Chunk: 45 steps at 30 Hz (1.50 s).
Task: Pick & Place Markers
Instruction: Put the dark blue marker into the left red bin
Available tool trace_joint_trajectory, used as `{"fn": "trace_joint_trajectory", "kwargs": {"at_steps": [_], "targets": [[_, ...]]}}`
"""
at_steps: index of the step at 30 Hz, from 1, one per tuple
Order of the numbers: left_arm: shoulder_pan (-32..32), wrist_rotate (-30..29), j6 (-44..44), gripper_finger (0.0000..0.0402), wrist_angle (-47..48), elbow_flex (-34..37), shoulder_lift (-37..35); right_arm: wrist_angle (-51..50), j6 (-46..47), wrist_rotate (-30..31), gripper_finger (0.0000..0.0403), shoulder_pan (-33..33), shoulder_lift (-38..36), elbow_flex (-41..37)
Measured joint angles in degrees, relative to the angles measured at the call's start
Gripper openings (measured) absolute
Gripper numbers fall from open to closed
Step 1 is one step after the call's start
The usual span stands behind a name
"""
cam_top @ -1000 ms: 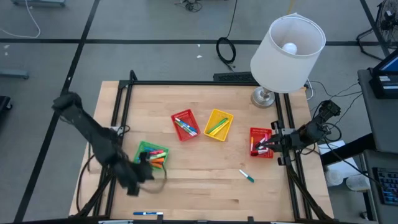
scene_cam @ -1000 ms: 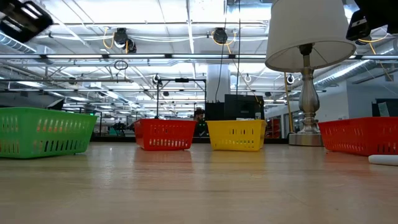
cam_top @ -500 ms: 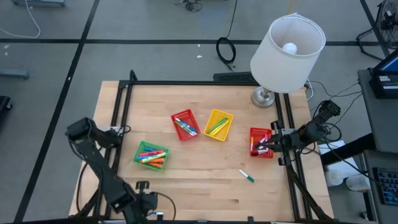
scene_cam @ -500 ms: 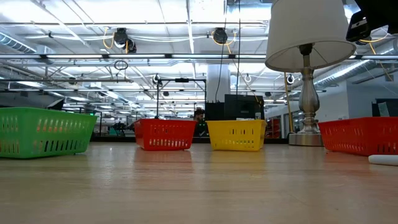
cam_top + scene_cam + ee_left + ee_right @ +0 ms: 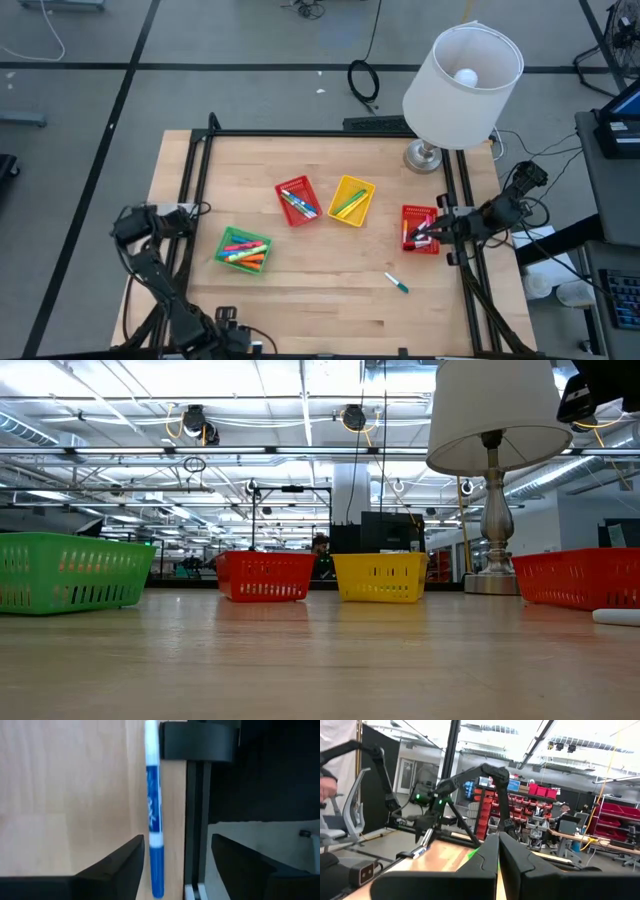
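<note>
A blue-and-white marker (image 5: 153, 820) lies flat on the wooden table (image 5: 330, 310), right along its near edge, left of the middle. My left gripper (image 5: 177, 855) points down over it, open, one finger on each side, the marker's blue end close to one finger. In the high view the gripper (image 5: 236, 342) hides that marker. A green-and-white marker (image 5: 397, 283) lies loose on the table at the near right. More markers lie in the green basket (image 5: 243, 250), the red basket (image 5: 297, 201) and the yellow basket (image 5: 351, 200). My right gripper (image 5: 498, 855) is shut, held above the table's right edge by another red basket (image 5: 419, 230).
A black frame rail (image 5: 197, 820) runs just past the table's near edge, beside the blue marker. A table lamp (image 5: 462, 75) stands at the far right corner. Bare wood lies between the baskets and the near edge.
My left arm has swung from above the green basket toward the table's near edge and gone down, tipping steeply downward, until its gripper stands over the blue marker. The right arm and the baskets have kept still.
</note>
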<state>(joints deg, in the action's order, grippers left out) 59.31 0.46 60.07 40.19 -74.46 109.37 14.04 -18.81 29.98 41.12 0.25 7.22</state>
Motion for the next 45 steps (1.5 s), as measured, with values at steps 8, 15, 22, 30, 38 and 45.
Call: {"fn": "trace_joint_trajectory", "kwargs": {"at_steps": [8, 15, 22, 30, 38, 45], "targets": [[-0.6, 1.1, -1.2, 0.0243, 0.1, -0.4, 5.1, 1.6, 0.0, 0.0, 0.0000, 0.0, 0.0, 0.0], [0.2, -0.7, -1.1, 0.0238, 3.1, -0.5, 7.1, 1.6, 0.0, 0.0, 0.0000, 0.0, 0.0, 0.0], [0.2, -2.0, -1.1, 0.0151, 5.7, -0.5, 7.2, 1.6, 0.1, 0.0, 0.0000, 0.0, 0.0, 0.0], [0.6, -3.7, -4.2, 0.0045, 5.5, -0.3, 7.2, 1.6, 0.1, 0.0, 0.0000, 0.0, 0.0, 0.0], [0.8, -2.6, -7.9, 0.0027, 3.3, -0.2, 7.1, 1.6, 0.1, 0.0, 0.0000, 0.0, 0.0, 0.0], [0.8, -5.3, -7.3, 0.0027, 4.1, 0.3, 4.1, 1.6, 0.1, 0.0, 0.0000, 0.0, 0.0, 0.0]]}}
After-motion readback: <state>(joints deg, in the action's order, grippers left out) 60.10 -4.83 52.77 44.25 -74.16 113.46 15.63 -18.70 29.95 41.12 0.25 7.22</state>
